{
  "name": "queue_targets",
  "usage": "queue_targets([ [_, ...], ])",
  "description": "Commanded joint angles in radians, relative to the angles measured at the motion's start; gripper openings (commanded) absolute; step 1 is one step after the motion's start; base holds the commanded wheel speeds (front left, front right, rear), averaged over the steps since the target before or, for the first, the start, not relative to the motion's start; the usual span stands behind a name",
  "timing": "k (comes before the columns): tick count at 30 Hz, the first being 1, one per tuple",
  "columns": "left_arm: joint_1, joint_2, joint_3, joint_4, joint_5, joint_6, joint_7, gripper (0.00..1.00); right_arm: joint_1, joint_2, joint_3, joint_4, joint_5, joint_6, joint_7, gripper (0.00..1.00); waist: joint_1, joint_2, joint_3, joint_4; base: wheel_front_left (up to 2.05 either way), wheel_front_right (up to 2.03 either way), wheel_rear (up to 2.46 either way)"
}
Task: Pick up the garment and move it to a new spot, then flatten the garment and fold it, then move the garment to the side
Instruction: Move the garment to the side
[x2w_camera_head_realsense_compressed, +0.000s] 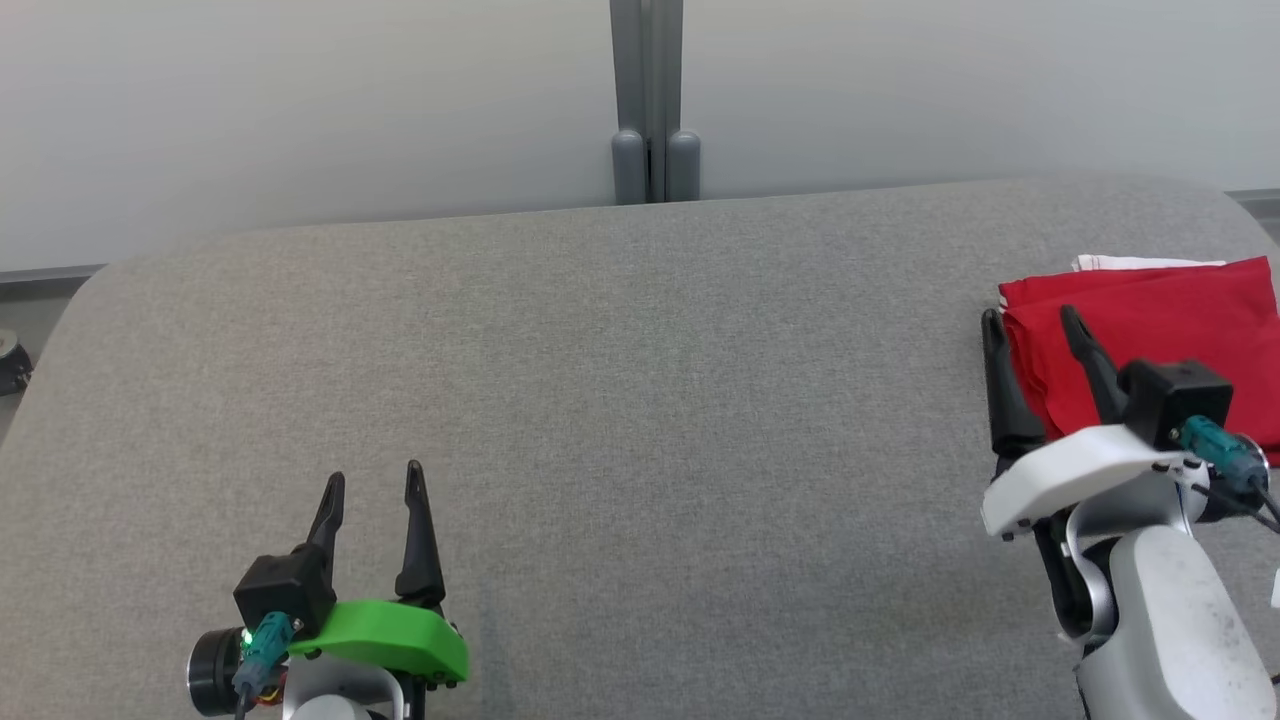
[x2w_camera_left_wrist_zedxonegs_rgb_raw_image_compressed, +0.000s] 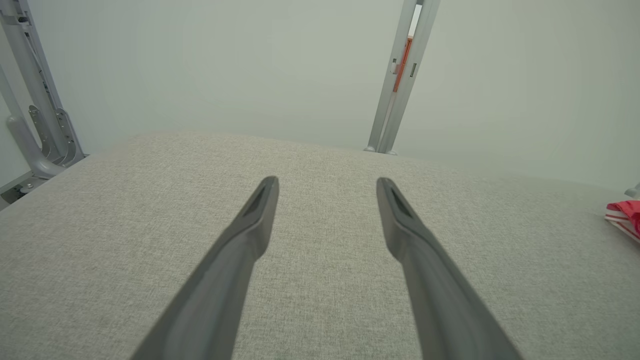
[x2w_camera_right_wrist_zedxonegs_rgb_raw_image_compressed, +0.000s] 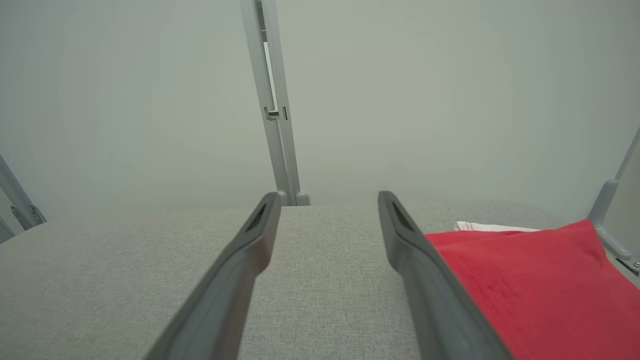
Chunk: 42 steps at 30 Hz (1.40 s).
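A red garment (x2w_camera_head_realsense_compressed: 1160, 330) lies folded at the table's far right edge, a white strip showing along its far side. My right gripper (x2w_camera_head_realsense_compressed: 1033, 318) stands open over the garment's left edge, one finger left of the cloth and one above it, nothing between them. The right wrist view has the red garment (x2w_camera_right_wrist_zedxonegs_rgb_raw_image_compressed: 530, 285) to the right of the open right gripper (x2w_camera_right_wrist_zedxonegs_rgb_raw_image_compressed: 328, 196). Near the front left my left gripper (x2w_camera_head_realsense_compressed: 374, 477) is open over bare cloth surface. From the left wrist, the left gripper (x2w_camera_left_wrist_zedxonegs_rgb_raw_image_compressed: 327, 181) is open and a corner of the garment (x2w_camera_left_wrist_zedxonegs_rgb_raw_image_compressed: 625, 216) shows far right.
The grey fabric table (x2w_camera_head_realsense_compressed: 620, 400) spans the head view, with rounded corners. A pale wall rises behind it, with a grey metal post (x2w_camera_head_realsense_compressed: 648, 100) at the back centre. Grey frame parts (x2w_camera_left_wrist_zedxonegs_rgb_raw_image_compressed: 35, 135) stand beyond the table's left corner.
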Motion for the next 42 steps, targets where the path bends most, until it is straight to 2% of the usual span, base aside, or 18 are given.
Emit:
queue_targets([
  [1,0.015,-0.003,0.007,-0.003,0.01,-0.005,-0.003,1.0,0.036,0.006,0.002,-0.014,-0.014,-0.001,-0.015,1.0,0.0,0.0,-0.01,0.016,0.0,0.0,0.0],
  [6,0.03,-0.011,0.013,-0.008,0.019,-0.012,-0.003,1.0,0.121,0.023,0.025,-0.049,-0.028,-0.001,-0.05,1.0,0.0,0.0,-0.014,0.029,0.0,0.0,0.0],
  [15,0.059,-0.02,0.002,0.001,0.011,-0.016,-0.003,1.0,0.233,0.026,0.06,-0.069,0.094,-0.001,-0.112,1.0,0.0,0.0,-0.021,0.031,0.0,0.0,0.0],
  [42,0.057,-0.025,0.004,-0.007,0.017,-0.026,-0.003,1.0,0.256,0.026,0.089,-0.048,0.119,-0.001,-0.122,1.0,0.0,0.0,-0.02,0.036,0.0,0.0,0.0],
])
